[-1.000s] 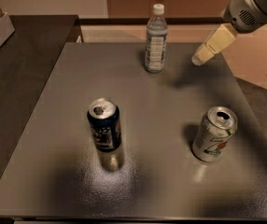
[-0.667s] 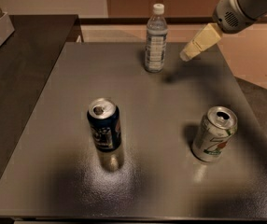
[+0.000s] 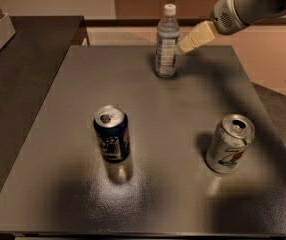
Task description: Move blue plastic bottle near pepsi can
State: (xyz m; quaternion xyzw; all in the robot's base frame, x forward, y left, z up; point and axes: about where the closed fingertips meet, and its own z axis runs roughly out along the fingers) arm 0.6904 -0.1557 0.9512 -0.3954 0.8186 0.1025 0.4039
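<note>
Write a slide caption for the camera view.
The gripper hovers beside the upright blue plastic bottle; the pepsi can stands nearer the camera on the grey table.

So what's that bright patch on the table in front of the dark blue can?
In the camera view, it is glare on the shiny table, holding a reflection of the pepsi can. The silver can casts a shadow to its left, so the light probably comes from the right. The gripper is just right of the blue plastic bottle, and the tabletop beneath it looks darker.
</note>
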